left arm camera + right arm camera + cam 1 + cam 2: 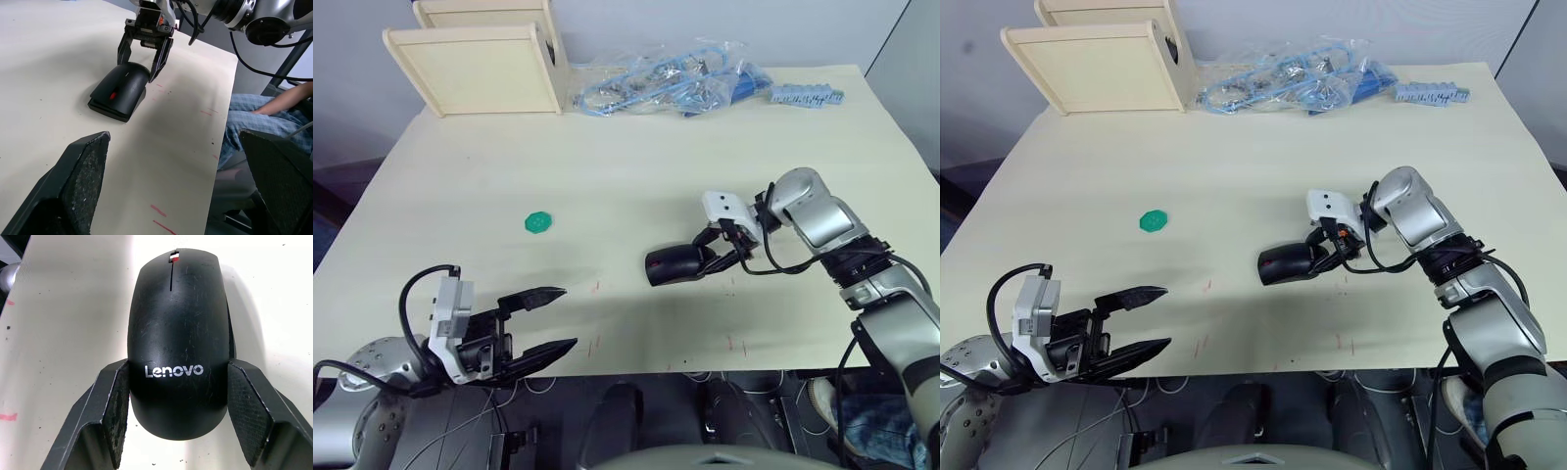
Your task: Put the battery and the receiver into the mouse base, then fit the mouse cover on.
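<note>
On the cream table (636, 186), going big to small: wooden boxes (484, 59) sit at the far 11 o'clock corner, a bag of blue cables (656, 83) at 12 o'clock, a green disc (537, 222) well apart at about 9 o'clock from the mouse. Right of centre the mouse cover (178, 323) sits over the mouse base (113, 105), whose edge shows as a lower lip under the shell at the front; the red wheel mark is visible on top. Battery and receiver can't be seen, so I judge them already inside, but can't confirm. The right gripper (717, 257) straddles the rear of the shell, fingers spread with one pad (117, 404) on each flank; the pads are closed on it, gripping the mouse. The left gripper (543, 323) hangs at the near 7 o'clock table edge, fingers apart, holding nothing, well apart from the mouse. Step in hand looks like seating the cover. To do it well: keep the fingers centred on both flanks so the shell doesn't skew, press down evenly at the rear, and check the front lip closes flush. Risk: the glossy shell sliding forward on the table, or one side popping up if pressure is uneven.
</note>
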Controlling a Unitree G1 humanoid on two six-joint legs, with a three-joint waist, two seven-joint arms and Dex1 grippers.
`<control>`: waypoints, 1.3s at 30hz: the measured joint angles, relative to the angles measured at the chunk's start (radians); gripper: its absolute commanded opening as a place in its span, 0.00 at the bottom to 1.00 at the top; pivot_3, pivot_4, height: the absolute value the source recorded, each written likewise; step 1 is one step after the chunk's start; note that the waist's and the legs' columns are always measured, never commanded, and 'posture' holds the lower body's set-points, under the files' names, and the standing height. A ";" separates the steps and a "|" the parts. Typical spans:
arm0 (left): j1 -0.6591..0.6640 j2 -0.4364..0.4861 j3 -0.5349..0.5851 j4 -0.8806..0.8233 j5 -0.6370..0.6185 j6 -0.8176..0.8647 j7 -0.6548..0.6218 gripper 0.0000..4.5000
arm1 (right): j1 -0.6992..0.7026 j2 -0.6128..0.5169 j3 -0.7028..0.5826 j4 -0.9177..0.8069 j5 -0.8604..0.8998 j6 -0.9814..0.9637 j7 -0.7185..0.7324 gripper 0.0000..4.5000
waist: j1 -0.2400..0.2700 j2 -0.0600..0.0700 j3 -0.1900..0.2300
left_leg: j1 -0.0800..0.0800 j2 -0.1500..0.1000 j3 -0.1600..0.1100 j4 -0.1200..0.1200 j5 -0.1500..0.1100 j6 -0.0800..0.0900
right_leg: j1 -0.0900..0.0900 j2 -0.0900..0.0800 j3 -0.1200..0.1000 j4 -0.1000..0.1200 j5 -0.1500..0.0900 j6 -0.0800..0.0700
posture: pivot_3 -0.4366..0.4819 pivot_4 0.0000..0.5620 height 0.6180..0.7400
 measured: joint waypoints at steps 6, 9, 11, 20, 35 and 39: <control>0.005 0.000 0.000 0.000 0.000 -0.001 0.000 1.00 | 0.000 0.006 0.001 0.002 -0.010 0.000 0.007 0.51 | -0.001 0.000 0.000 | 0.000 0.000 0.000 0.000 0.000 0.000 | 0.000 0.000 0.000 0.000 0.000 0.000 | 0.48 0.27 1.00; 0.007 -0.001 0.000 -0.002 0.000 -0.001 0.001 1.00 | -0.011 0.013 0.006 0.018 -0.019 -0.002 0.013 0.51 | -0.001 0.000 0.000 | 0.000 0.000 0.000 0.000 0.000 0.000 | 0.000 0.000 0.000 0.000 0.000 0.000 | 0.48 0.27 1.00; 0.008 -0.002 0.000 -0.002 0.000 -0.001 0.001 1.00 | -0.015 0.015 0.009 0.022 -0.021 -0.002 0.016 0.51 | -0.001 0.000 0.000 | 0.000 0.000 0.000 0.000 0.000 0.000 | 0.000 0.000 0.000 0.000 0.000 0.000 | 0.48 0.27 1.00; 0.025 -0.008 0.000 -0.023 0.000 -0.001 0.018 1.00 | -0.023 0.024 0.009 0.040 -0.026 -0.003 0.020 0.51 | -0.002 0.000 0.000 | 0.001 0.000 0.000 0.000 0.000 0.000 | 0.000 0.000 0.000 0.000 0.000 0.000 | 0.48 0.27 1.00; 0.027 -0.010 0.001 -0.029 0.000 -0.003 0.019 1.00 | -0.023 0.028 0.008 0.041 -0.026 -0.003 0.019 0.51 | -0.004 0.000 0.000 | 0.001 0.000 0.000 0.000 0.000 0.000 | 0.000 0.000 0.000 0.001 0.000 -0.001 | 0.48 0.27 1.00; 0.026 -0.010 0.001 -0.029 0.000 -0.003 0.019 1.00 | -0.023 0.030 0.008 0.041 -0.026 -0.003 0.019 0.51 | -0.008 0.000 0.000 | 0.001 0.000 0.000 0.000 0.000 0.000 | 0.000 0.000 0.000 0.001 0.000 -0.001 | 0.48 0.27 1.00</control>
